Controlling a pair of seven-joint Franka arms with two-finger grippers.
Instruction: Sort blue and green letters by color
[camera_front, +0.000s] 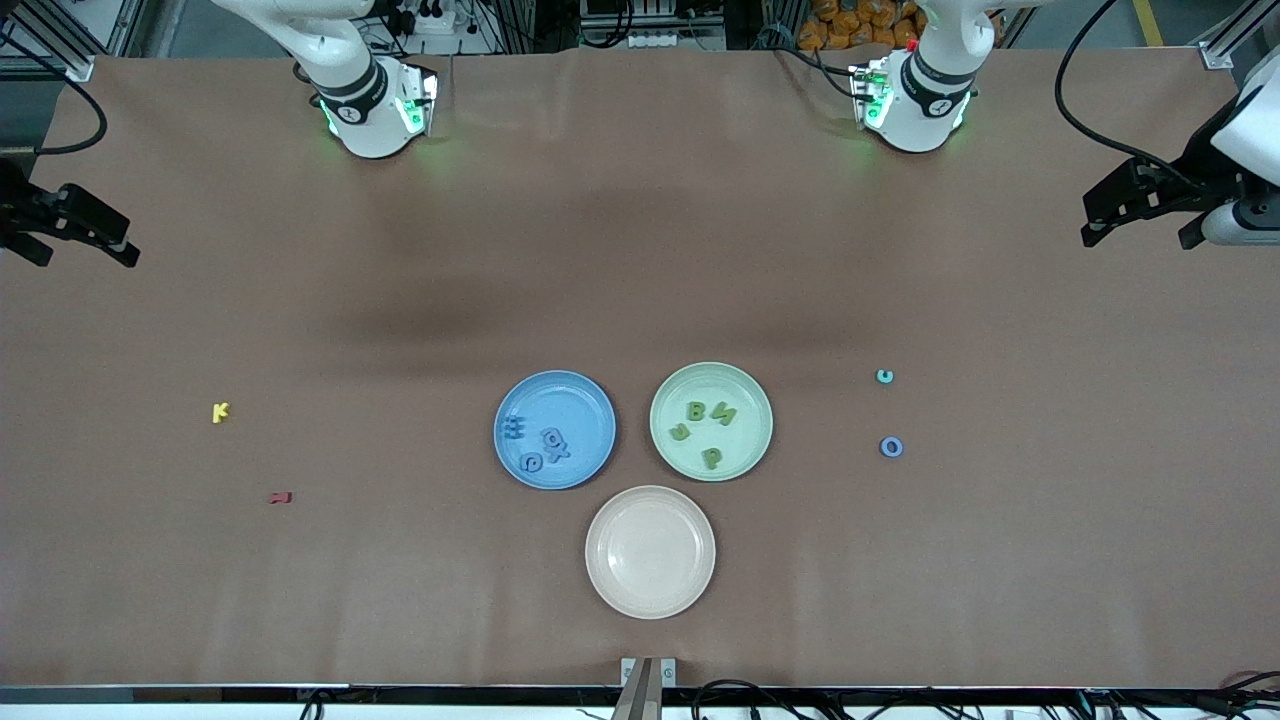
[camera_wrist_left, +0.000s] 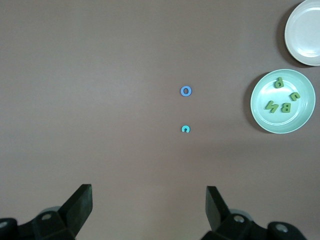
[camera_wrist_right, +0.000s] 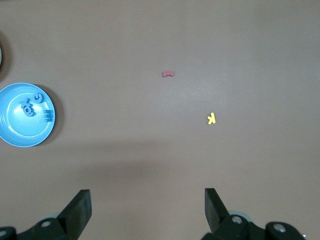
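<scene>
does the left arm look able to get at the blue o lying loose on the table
Probably yes. The blue O lies on bare table toward the left arm's end, with only a small teal letter close by. The left gripper is open and holds nothing, and nothing stands between them.

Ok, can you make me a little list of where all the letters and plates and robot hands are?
blue plate: holds blue letters
green plate: holds green letters
cream plate: nearest the front camera
blue O: on the table, toward the left arm's end
teal letter: beside the O, farther from the camera
yellow K: toward the right arm's end
red letter: near the K
left gripper: open, waiting
right gripper: open, waiting
</scene>
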